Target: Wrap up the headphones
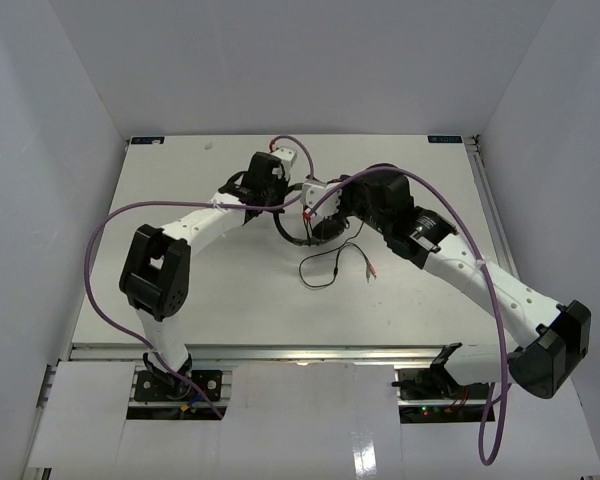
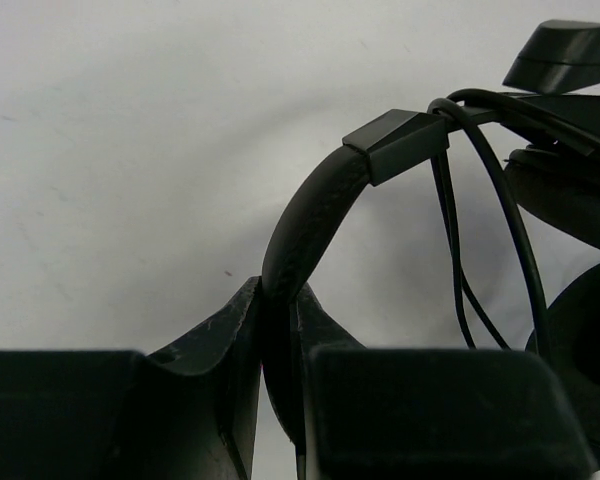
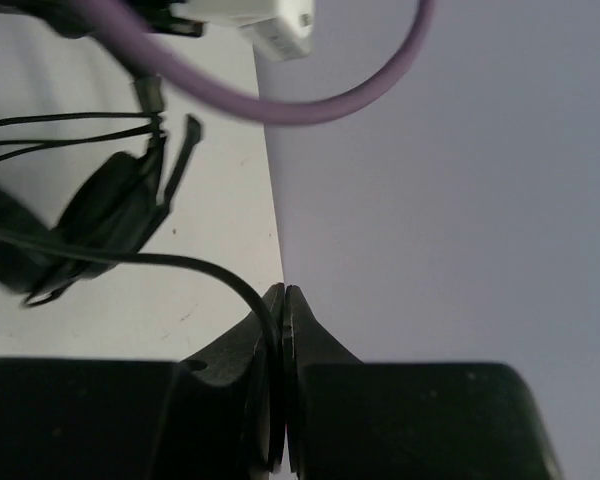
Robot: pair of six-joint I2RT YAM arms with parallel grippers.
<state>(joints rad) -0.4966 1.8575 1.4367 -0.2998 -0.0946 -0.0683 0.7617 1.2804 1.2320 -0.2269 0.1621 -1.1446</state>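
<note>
The black headphones [image 1: 323, 232] lie at mid-table between my two grippers. My left gripper [image 2: 278, 292] is shut on the curved headband [image 2: 310, 215], which arches up to a slider block [image 2: 395, 145]. An earcup [image 2: 585, 330] sits at the right edge of the left wrist view, and the thin cord [image 2: 510, 230] hangs over the band. My right gripper [image 3: 284, 292] is shut on the thin black cord [image 3: 180, 262], with an earcup [image 3: 110, 205] to its left. In the top view, loose cord [image 1: 330, 268] trails toward the near side and ends in plugs [image 1: 370, 268].
Thick purple arm cables loop over the table on the left [image 1: 110, 225] and on the right [image 1: 480, 260]; one also crosses the right wrist view [image 3: 280, 100]. The enclosure wall [image 3: 450, 200] stands just beyond the table's edge. White walls surround the table [image 1: 180, 290].
</note>
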